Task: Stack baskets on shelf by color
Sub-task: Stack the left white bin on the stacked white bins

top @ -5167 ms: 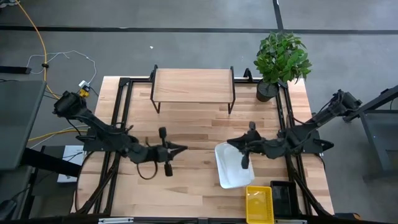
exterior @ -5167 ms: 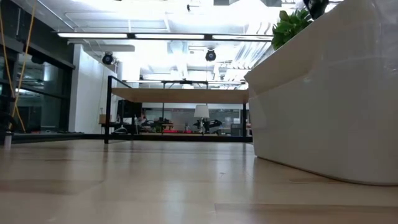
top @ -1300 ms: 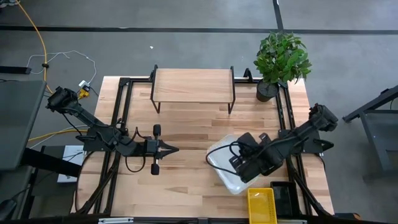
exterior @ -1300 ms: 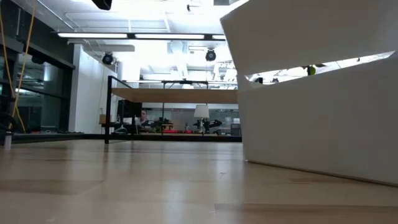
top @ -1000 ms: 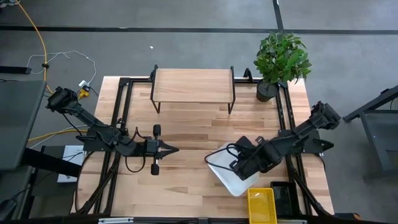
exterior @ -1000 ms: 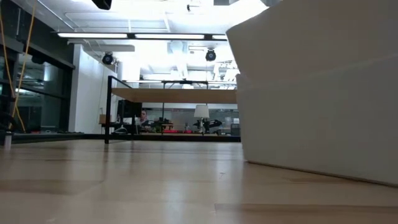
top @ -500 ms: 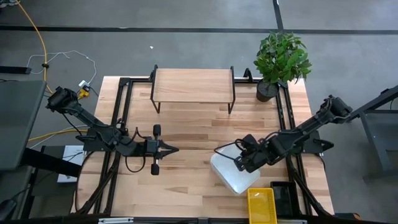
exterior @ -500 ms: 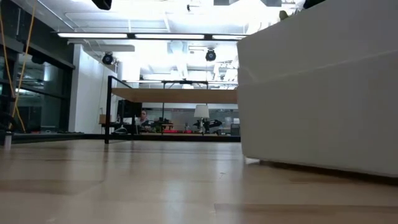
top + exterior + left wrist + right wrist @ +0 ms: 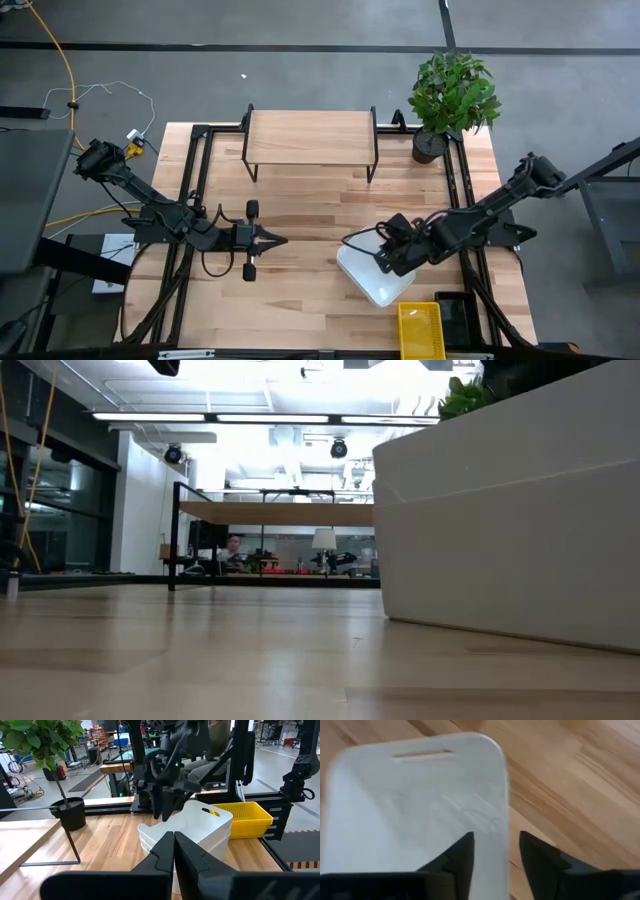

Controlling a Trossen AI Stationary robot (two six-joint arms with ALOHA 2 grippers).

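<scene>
1. White baskets (image 9: pixel 372 276) are being seen nested together on the table (image 9: pixel 300 210), toward the right front. At least two nested rims are being shown in the left wrist view (image 9: pixel 187 832).
2. A yellow basket (image 9: pixel 419 329) is lying at the table's front edge, just beside the white stack. The shelf (image 9: pixel 311 138) is standing at the back, well apart from both, with nothing on top.
3. The right end effector (image 9: pixel 388 258) is being positioned over the stack's long side wall. In the right wrist view its fingers (image 9: pixel 457 857) are being held parted, one either side of the wall rim, and no clamping is being shown.
4. The left end effector (image 9: pixel 282 240) is being parked mid-table left of the stack, fingers pressed together on nothing.
5. Handling is being judged as follows: thin moulded plastic, light, smooth and likely slippery; walls are probably flexing under a hard pinch but are not fragile.
6. Nested baskets are likely being held together by friction, so a lift by the top rim may be bringing one basket or the whole stack. That is being treated as the main risk.
7. The best hold is being judged as the rim at mid-length of a long wall, or at the handle slot (image 9: pixel 422 754) on the short end wall. A corner hold is being ruled out, since tilting and slipping are expected there.
8. The yellow mesh walls are being judged as easier to grip.
</scene>
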